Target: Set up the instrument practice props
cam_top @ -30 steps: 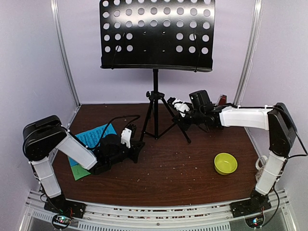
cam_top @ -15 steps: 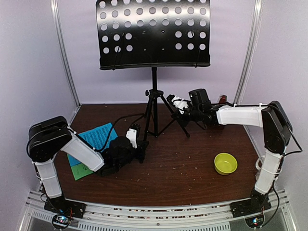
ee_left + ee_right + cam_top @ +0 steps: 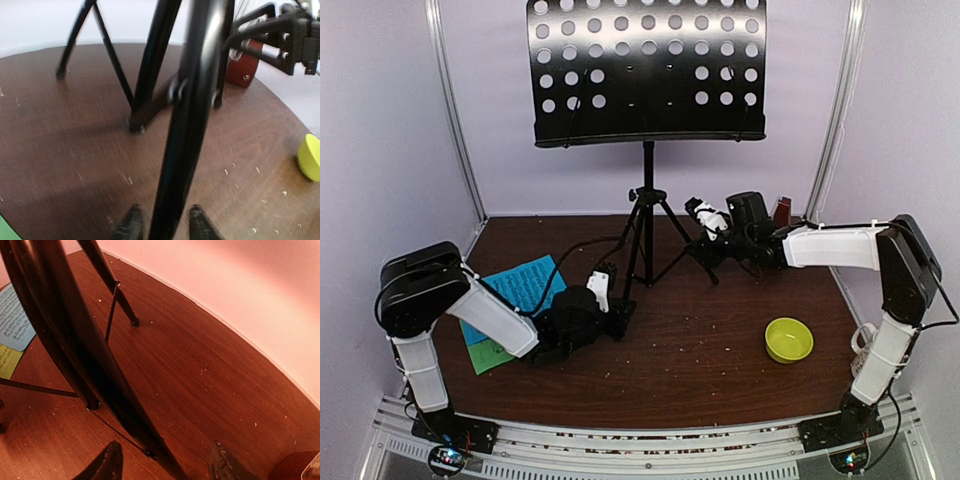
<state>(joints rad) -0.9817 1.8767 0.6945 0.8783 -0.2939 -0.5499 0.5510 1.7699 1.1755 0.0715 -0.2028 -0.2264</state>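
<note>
Lowest in the top view, on the brown table (image 3: 700, 385), a yellow-green bowl (image 3: 788, 340) sits at lower right. At lower left lie the printed music sheets (image 3: 518, 287), blue over green, flat and partly under the left arm. Just below centre, slightly left, the left gripper (image 3: 608, 290) lies low at the front foot of the black tripod music stand (image 3: 646, 215). Its wrist view shows that leg running between the two fingertips (image 3: 132, 226) with a thin gap on each side, so the grip is loose, not pinching. Further up, right of centre, the right gripper (image 3: 705, 222) straddles another leg, its fingers (image 3: 107, 465) spread clearly wider than the tube. Behind that arm, by the back wall, stands the reddish-brown metronome (image 3: 781, 212). The stand is upright mid-table, and its perforated desk (image 3: 650, 70) fills the top centre.
</note>
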